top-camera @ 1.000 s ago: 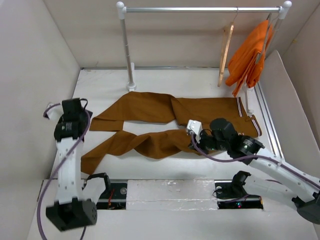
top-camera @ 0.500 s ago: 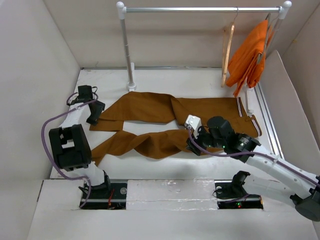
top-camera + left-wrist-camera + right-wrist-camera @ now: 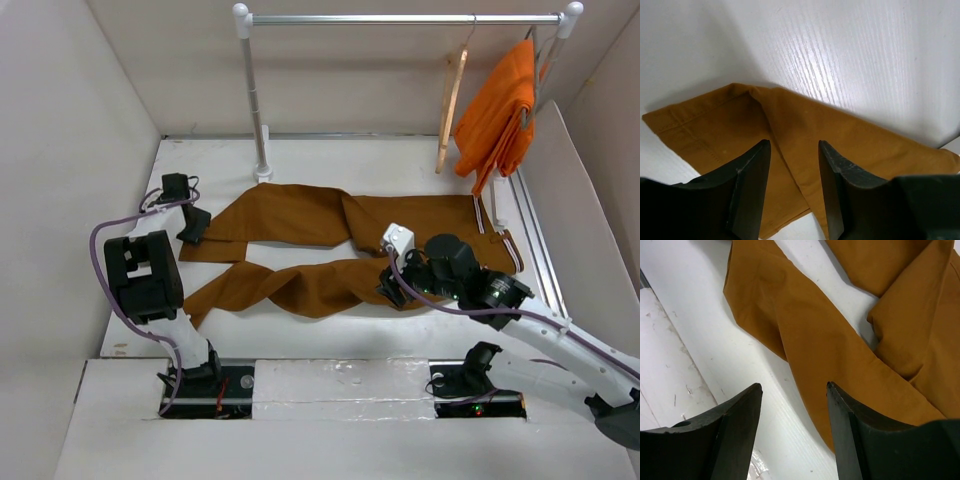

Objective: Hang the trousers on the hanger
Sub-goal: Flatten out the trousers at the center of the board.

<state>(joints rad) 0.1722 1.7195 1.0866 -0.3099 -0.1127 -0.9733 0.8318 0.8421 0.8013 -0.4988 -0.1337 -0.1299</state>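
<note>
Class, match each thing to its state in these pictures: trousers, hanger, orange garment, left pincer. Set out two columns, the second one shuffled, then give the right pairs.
1 trousers
2 hanger
3 orange garment
4 left pincer

A hangs bare from the rail
B open, over a trouser-leg end
C lies spread on the table
D cloth hanging rightmost on the rail

Pairs: 1-C, 2-A, 3-D, 4-B
</note>
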